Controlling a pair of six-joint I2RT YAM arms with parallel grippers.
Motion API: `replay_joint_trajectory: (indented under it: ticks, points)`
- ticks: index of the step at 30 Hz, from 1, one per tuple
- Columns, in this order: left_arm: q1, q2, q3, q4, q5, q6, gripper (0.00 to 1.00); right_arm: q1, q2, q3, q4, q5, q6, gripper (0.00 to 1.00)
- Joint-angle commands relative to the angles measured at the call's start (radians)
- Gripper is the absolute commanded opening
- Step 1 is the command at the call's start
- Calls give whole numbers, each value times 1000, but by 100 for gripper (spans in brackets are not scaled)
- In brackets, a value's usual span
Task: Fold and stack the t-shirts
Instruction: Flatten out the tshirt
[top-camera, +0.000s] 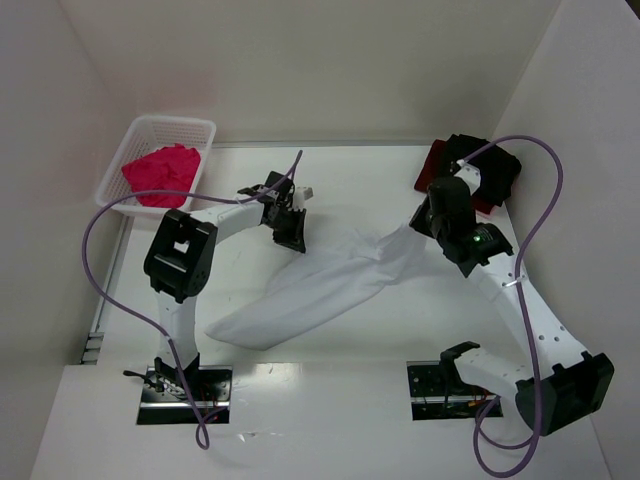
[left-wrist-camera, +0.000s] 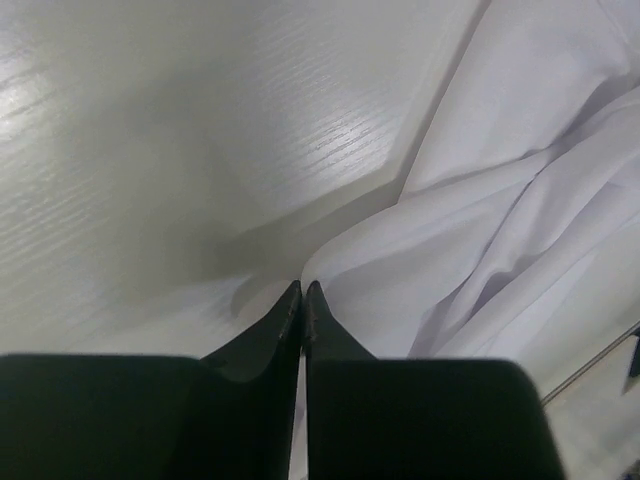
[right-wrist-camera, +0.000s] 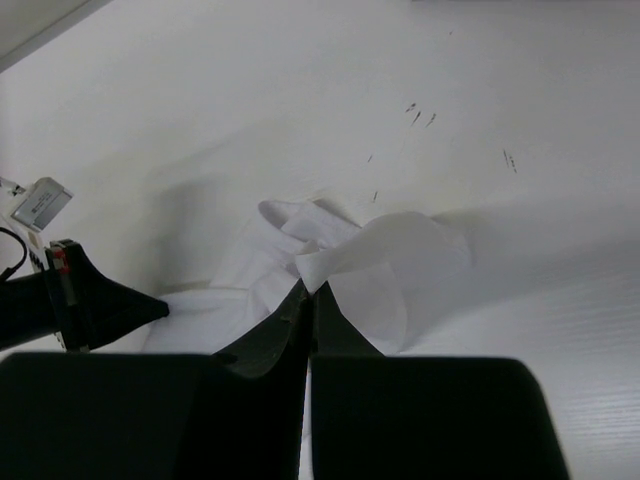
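Mid-table, white t-shirt (top-camera: 300, 295) lies stretched btwn grippers: right gripper (top-camera: 422, 228) pinches one end, left gripper (top-camera: 296, 242) is clamped on opp. edge. Spreading step, prob.; next: pull taut, lay flat w/o slipping.

the white t-shirt (top-camera: 310, 290) is plain and unpatterned, close in tone to the white table (top-camera: 360, 180), whose surface carries a faint wood grain. the pink-magenta t-shirt (top-camera: 160, 175) is bright and plain inside the white lattice basket (top-camera: 150, 128), and the black t-shirt (top-camera: 490, 165) and dark red t-shirt (top-camera: 432, 165) are plain too. the left arm (top-camera: 225, 215) and right arm (top-camera: 530, 310) are white with black joints, the 2 cables (top-camera: 100, 260) are purple, and a small light (top-camera: 480, 238) shows green.
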Motion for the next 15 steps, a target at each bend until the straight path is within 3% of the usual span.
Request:
replay_joint_trajectory:
  ticks: [1,8,15]
  points:
    - [6,-17,16,-1,-21,-10,2,-34,-1,35,56,9,-25,0]
    - [72,-254,267,-126,-243,-1,0,-94,87,259,129,96,-155,0]
    - [239,-461,481,-166,-375,33,0,-119,237,671,221,143,-297,0]
